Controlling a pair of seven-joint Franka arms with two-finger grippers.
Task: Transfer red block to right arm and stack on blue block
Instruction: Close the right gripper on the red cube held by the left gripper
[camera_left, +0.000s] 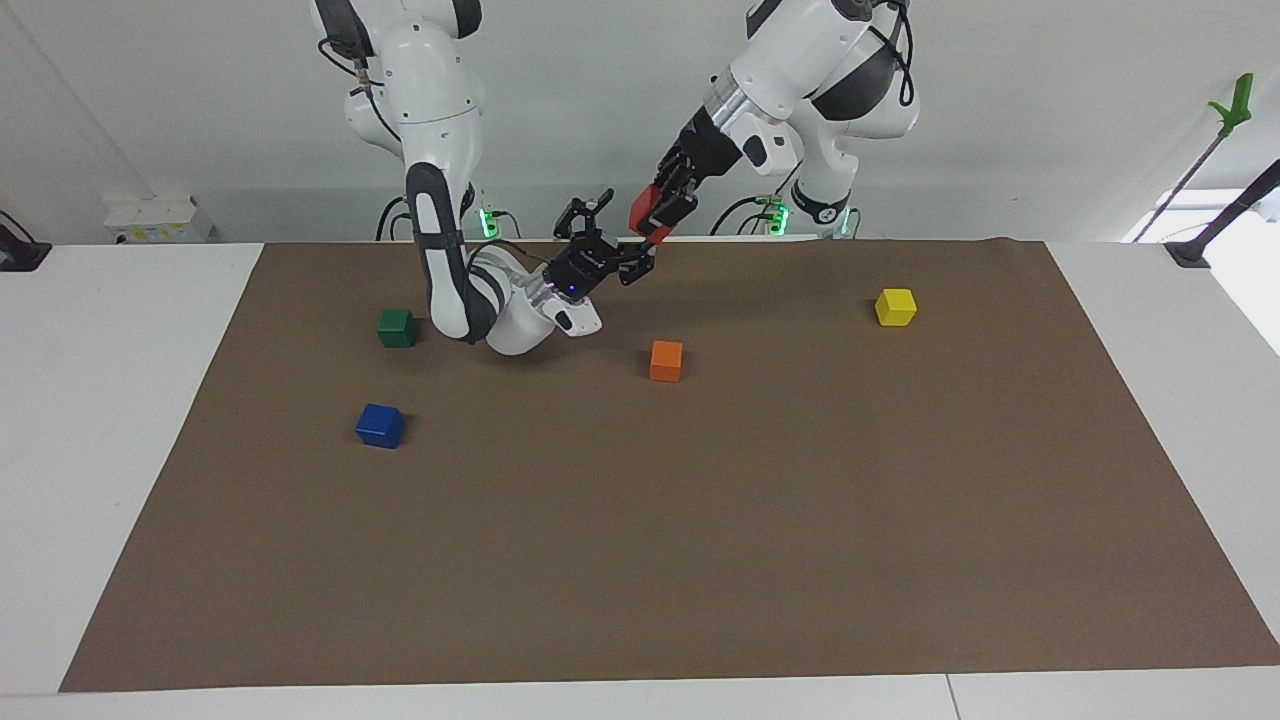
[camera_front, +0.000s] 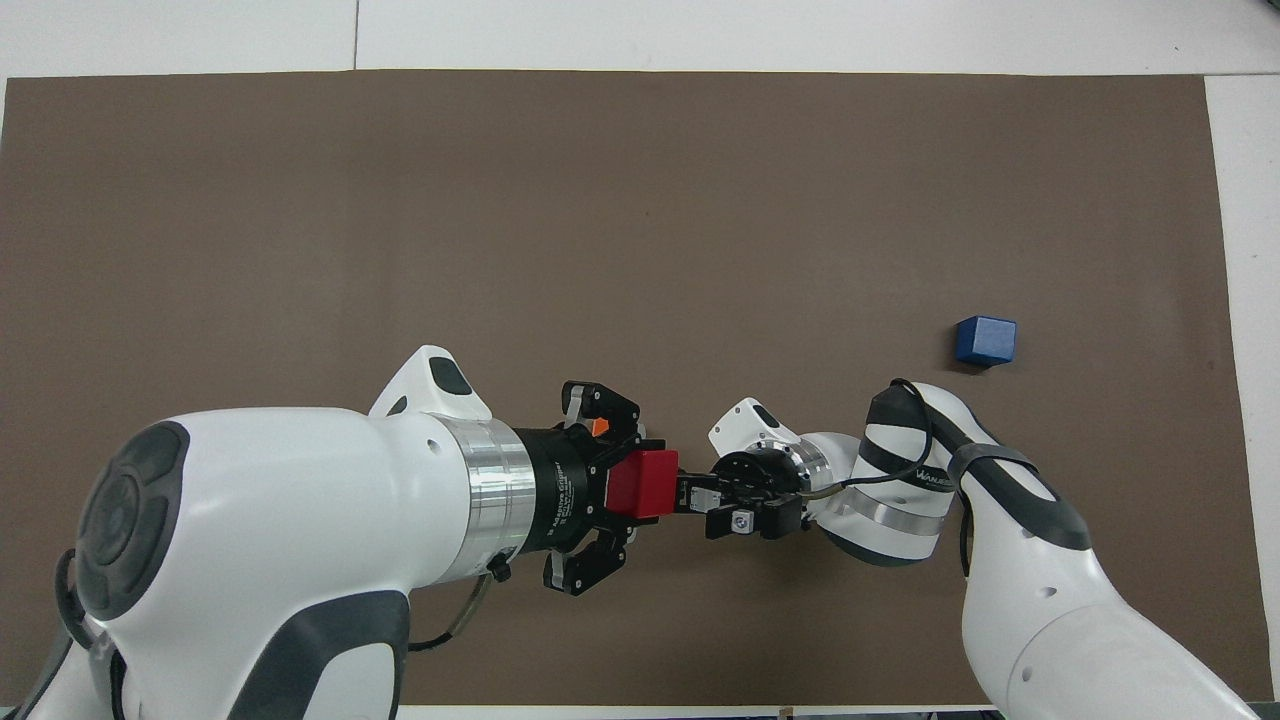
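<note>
red block (camera_left: 644, 212): small bright cube, clamped in left gripper (camera_left: 660, 212); right gripper (camera_left: 612, 232) fingers apart at it.

The small bright red block (camera_left: 645, 210) hangs tilted in the air, pinched in the left claw (camera_left: 662, 214) over the counter's (camera_left: 700, 520) edge nearest the robots, with the open right claw (camera_left: 612, 240) right at it, while the dark blue block (camera_left: 380, 425) sits flat toward the right arm's (camera_left: 440, 230) end.
</note>
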